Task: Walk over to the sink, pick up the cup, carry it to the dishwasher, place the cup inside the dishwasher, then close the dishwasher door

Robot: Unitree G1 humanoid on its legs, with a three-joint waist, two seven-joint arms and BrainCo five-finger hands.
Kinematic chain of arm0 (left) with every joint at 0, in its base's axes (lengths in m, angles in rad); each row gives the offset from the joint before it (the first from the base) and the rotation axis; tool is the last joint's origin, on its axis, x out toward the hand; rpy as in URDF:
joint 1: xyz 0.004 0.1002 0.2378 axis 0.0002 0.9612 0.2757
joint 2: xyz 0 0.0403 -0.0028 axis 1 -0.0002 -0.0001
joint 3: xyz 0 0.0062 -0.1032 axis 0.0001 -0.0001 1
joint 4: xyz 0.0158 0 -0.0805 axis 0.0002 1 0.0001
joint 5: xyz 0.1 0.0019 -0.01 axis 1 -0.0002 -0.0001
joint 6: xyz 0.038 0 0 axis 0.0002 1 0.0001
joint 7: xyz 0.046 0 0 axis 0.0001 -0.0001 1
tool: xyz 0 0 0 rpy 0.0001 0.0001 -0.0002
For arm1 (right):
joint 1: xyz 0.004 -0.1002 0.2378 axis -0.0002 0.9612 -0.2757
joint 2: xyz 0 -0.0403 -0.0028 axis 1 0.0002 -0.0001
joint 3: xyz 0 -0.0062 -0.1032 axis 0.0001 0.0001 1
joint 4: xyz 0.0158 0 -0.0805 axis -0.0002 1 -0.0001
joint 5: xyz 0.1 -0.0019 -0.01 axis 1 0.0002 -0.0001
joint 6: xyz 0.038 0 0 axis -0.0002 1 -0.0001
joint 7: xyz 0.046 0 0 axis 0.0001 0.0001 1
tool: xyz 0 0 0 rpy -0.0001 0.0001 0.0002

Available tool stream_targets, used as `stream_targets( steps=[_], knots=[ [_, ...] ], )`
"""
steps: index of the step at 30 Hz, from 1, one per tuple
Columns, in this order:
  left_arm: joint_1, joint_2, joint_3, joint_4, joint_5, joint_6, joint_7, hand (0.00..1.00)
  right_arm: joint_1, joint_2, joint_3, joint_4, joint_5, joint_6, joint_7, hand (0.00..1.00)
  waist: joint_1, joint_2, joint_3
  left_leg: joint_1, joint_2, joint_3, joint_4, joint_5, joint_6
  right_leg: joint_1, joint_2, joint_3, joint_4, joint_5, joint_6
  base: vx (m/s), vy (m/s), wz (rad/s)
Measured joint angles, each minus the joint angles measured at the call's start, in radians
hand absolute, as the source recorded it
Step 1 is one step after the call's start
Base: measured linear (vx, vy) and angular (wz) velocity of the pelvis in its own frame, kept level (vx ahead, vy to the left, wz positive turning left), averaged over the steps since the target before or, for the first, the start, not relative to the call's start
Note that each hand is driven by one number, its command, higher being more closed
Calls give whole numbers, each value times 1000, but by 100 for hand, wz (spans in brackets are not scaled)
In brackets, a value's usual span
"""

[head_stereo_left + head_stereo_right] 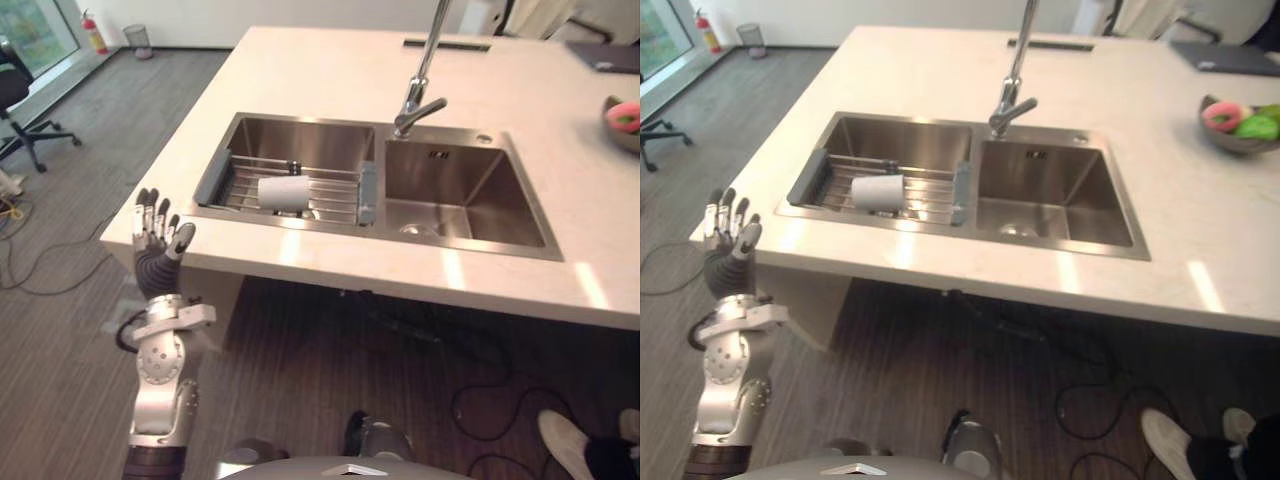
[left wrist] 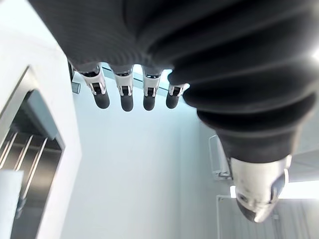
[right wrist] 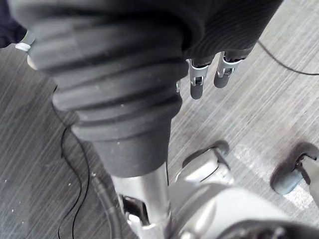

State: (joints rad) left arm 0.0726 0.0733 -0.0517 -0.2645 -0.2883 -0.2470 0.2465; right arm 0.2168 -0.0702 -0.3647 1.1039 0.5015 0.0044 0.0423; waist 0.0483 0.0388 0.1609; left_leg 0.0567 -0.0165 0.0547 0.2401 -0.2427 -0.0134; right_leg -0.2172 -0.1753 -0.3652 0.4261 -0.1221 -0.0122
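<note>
Cup (image 1: 285, 192), white and tapered, on its side on the wire drying rack with grey end pieces (image 1: 235, 185), across the left basin of the stainless steel double sink (image 1: 480, 215), toward the near left corner of the pale stone table (image 1: 300, 70). No telling mouth end from base at this range. Untouched, well apart from both hands.

Left hand (image 1: 158, 232) raised just off the table's near left corner, fingers straight and spread, empty. Right hand (image 3: 197, 79) hanging low over the grey wood-grain floor (image 1: 70, 330), fingers relaxed and apart, empty.

Judged as the approach, with the pick-up not yet begun. To do it well:
- Step closer and square up to the table's near edge.
- Raise the left hand above that edge and over the sink's rim before reaching in.
- Come at the cup from above, across its round side, thumb opposite the fingers.
- Squeeze lightly: probably thin-walled, prone to roll along the wires or to crush.
- Lift straight up, clear of the rack's end pieces, before swinging away.

Room to move:
- Open floor off the table's left edge.
- Tall chrome tap (image 1: 420, 95) at the divide between the basins, to the right of the cup, best kept clear of.
- Person's pale shoe (image 1: 565, 435) on the floor off the table's near edge toward its right, worth minding on the turn with the cup.
- Black office chair (image 1: 25, 95) well off to the left, likewise worth minding.
</note>
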Motion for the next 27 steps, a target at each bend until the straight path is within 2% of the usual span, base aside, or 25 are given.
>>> stream_targets(
  steps=[3,4,6,7,8,10,11,12,13,14,15,17,19,22,25,27],
  knots=[
    [-7,-15,-50,3,19,10,-1,0,8,1,-1,1,14,21,9,0,-22,1,-1,11,31,35,67,6,-13,69,-1,-58,9,-58,-8,236,-174,54],
    [-8,-15,-69,4,29,11,0,0,16,0,1,0,30,22,11,0,-23,-3,3,-26,50,72,170,2,-24,114,-5,-81,-11,-67,-8,82,-81,56],
    [-11,-13,-79,4,38,9,-4,0,28,-1,9,-24,81,36,12,0,-20,-9,7,-74,115,163,248,-40,-12,177,-11,-102,-47,-84,-12,67,-75,46],
    [-11,-12,-79,2,38,8,-7,0,28,-3,10,-27,85,44,18,0,-18,-9,7,-94,140,176,242,-41,-14,200,-18,-108,-62,-83,-8,64,-42,20],
    [-11,-13,-82,-5,38,6,-12,0,26,-11,16,-32,84,51,29,0,-15,-10,8,-118,178,196,228,-28,-31,222,-36,-112,-65,-87,2,74,-8,10],
    [-10,-13,-99,-25,36,8,-15,0,28,-35,33,-32,82,60,43,0,-11,-10,6,-129,223,227,189,26,-38,234,-64,-111,-59,-92,20,68,52,-8],
    [-11,-13,-110,-48,35,10,-31,0,27,-50,40,-37,83,60,42,0,-10,-9,6,-131,257,278,156,82,-30,243,-85,-101,-56,-91,37,115,145,-23],
    [-18,-12,-123,-63,32,11,-52,0,28,-59,36,-43,87,57,42,0,-15,-8,5,-124,271,308,134,172,-6,245,-110,-89,-48,-93,57,131,169,-23],
    [-23,-12,-132,-67,29,12,-64,0,32,-61,28,-50,93,56,41,0,-17,-1,0,-120,269,308,121,252,1,243,-117,-85,-45,-95,72,157,213,-19],
    [-34,-12,-152,-71,21,15,-86,0,40,-65,-3,-64,111,52,39,0,-24,24,-18,-118,259,300,95,394,-8,229,-120,-70,-40,-97,105,160,217,-5],
    [-52,3,-152,-69,9,29,-110,0,32,-57,-12,-63,134,46,37,0,-39,12,-30,-107,210,296,43,388,-15,203,-151,-37,-35,-98,123,153,215,6],
    [-80,26,-155,-66,-21,45,-131,0,12,-32,-14,-44,152,43,36,0,-60,16,-43,-93,160,286,-53,394,-21,177,-171,-14,-57,-75,140,90,173,18],
    [-107,46,-178,-32,-47,62,-156,0,2,-18,-44,-12,165,39,34,0,-66,28,-47,-43,132,276,-181,406,-38,183,-167,-17,-99,-41,161,90,188,6],
    [-144,66,-242,21,-64,89,-188,0,-2,-16,-84,15,179,28,32,0,-83,31,-47,-14,121,271,-262,412,-48,201,-155,-33,-142,-9,177,56,109,8],
    [-146,84,-310,22,-62,102,-216,0,-2,-14,-126,23,192,19,4,0,-96,34,-49,-14,117,272,-264,408,-52,222,-143,-30,-215,30,177,2,57,-11],
    [-146,84,-330,22,-61,113,-217,0,-2,-20,-145,29,158,16,-7,0,-102,42,-53,-10,122,271,-275,393,-69,221,-131,-21,-254,55,177,-23,39,-25]
  ],
)
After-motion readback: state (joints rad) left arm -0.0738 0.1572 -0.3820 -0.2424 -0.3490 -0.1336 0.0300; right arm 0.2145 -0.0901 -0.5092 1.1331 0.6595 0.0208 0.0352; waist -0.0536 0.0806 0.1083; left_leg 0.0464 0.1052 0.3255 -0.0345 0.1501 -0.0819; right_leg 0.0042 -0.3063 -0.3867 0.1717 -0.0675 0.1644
